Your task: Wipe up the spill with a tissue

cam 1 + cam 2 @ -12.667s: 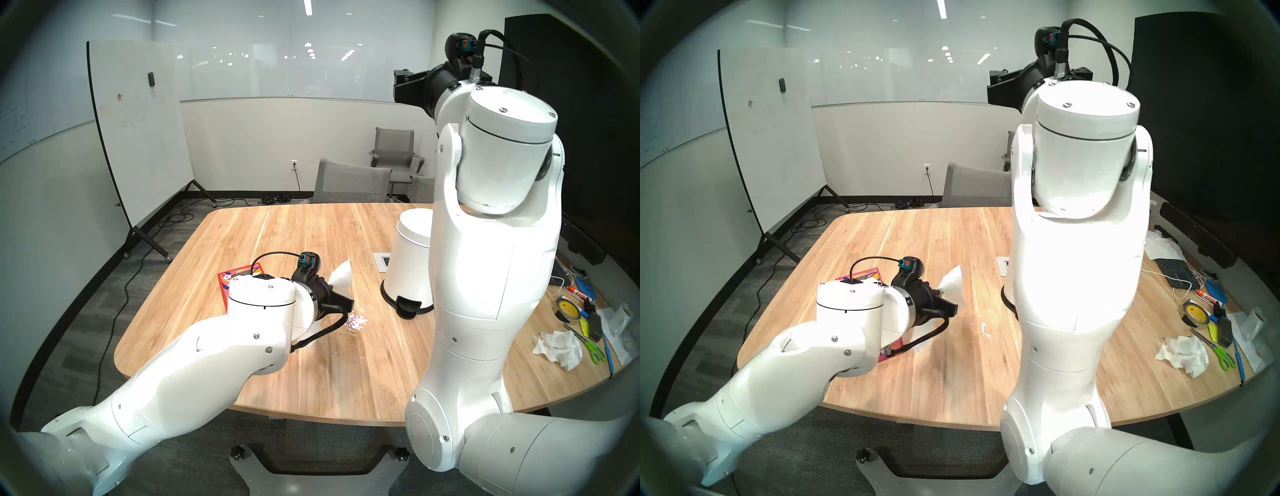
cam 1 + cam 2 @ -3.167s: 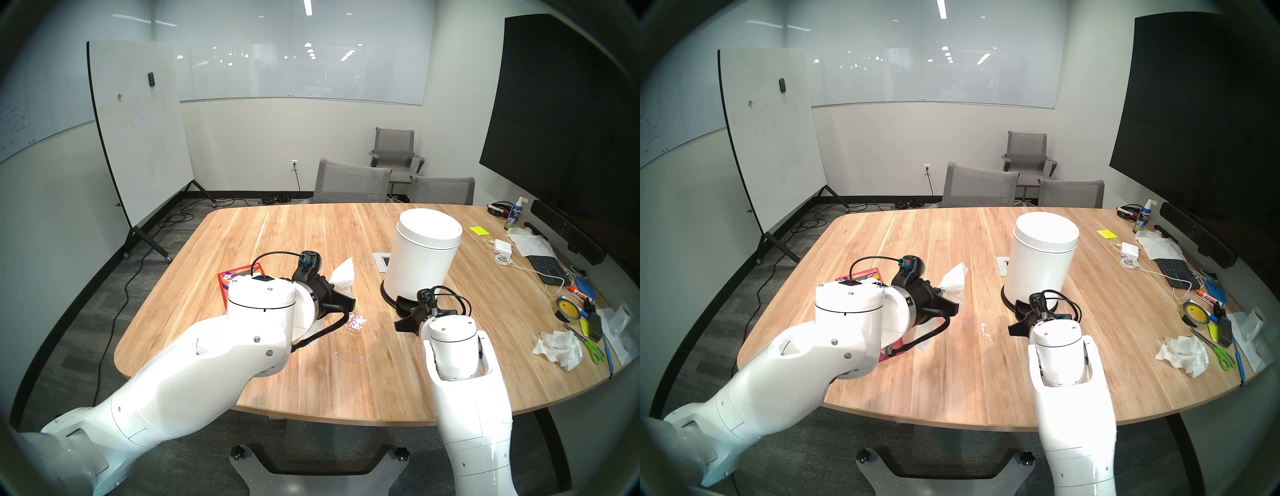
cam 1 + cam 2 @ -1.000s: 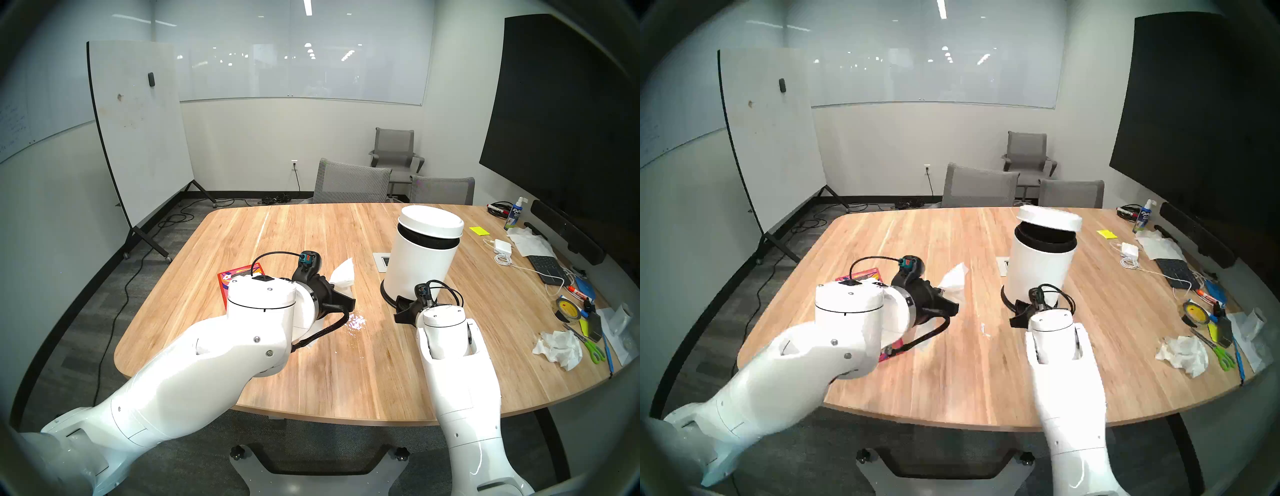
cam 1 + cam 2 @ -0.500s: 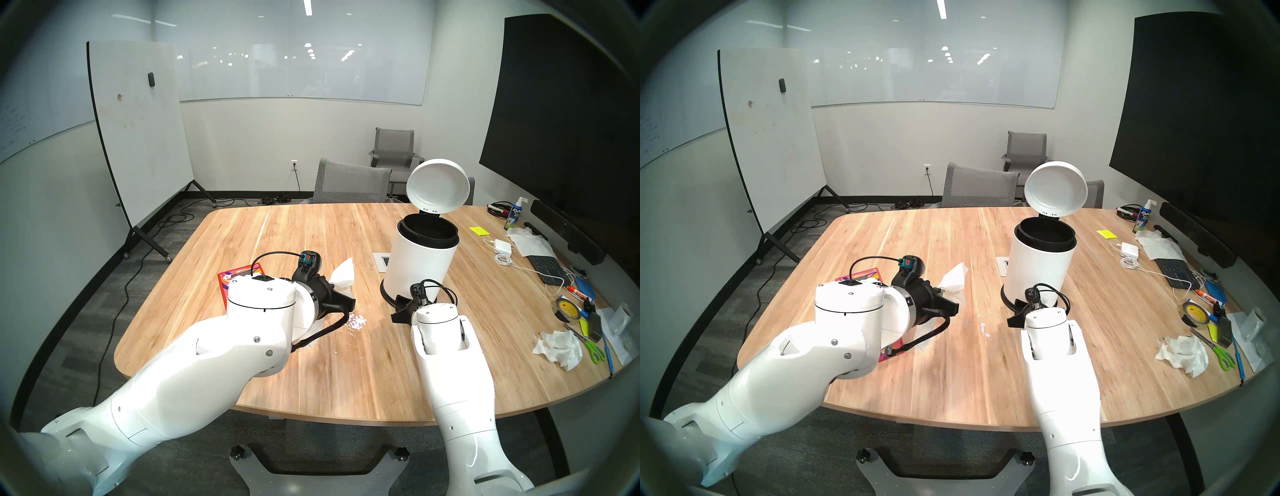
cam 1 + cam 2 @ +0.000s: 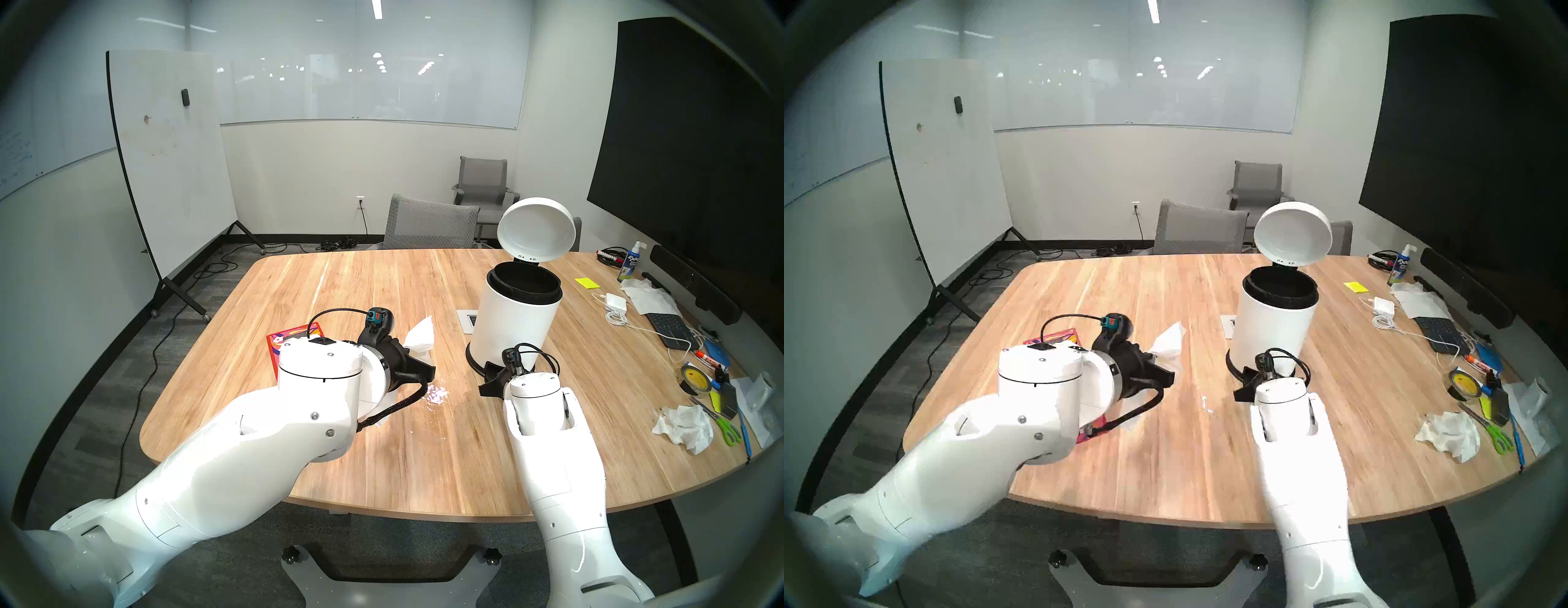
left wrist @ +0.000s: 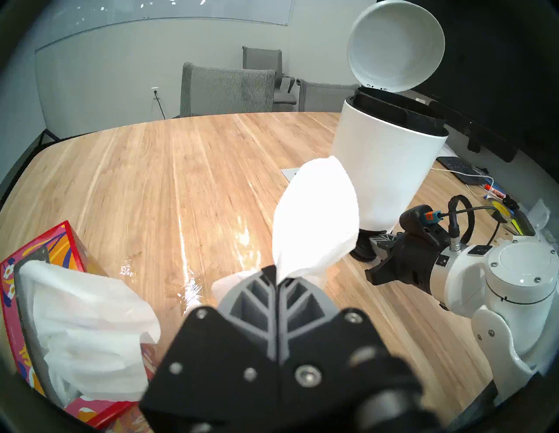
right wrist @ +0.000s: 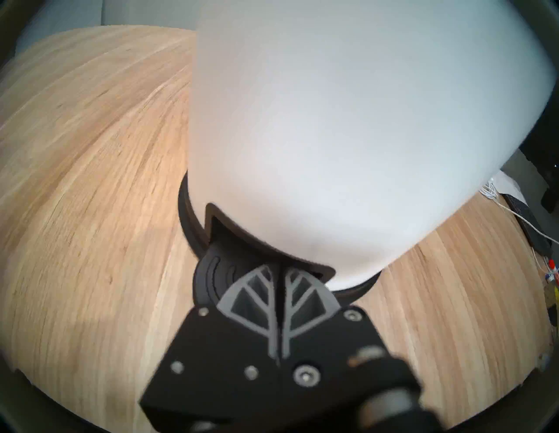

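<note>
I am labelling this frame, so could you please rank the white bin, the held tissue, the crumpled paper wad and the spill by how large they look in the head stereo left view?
1. white bin, clearly largest.
2. and 3. crumpled paper wad and tissue, held in the left claw: unranked, since the tissue is partly hidden.
4. spill: smallest by its glints; its transparent edge is hard to trace.

A wooden table [image 5: 348, 288] carried everything. A white bin [image 5: 515, 322] stood right of centre, lid up; the spill [image 5: 437, 397] glinted at its eight o'clock, with a red tissue box [image 5: 292, 335] farther toward nine. A paper wad [image 5: 685, 426] and scissors [image 5: 725, 429] lay at four o'clock.
</note>
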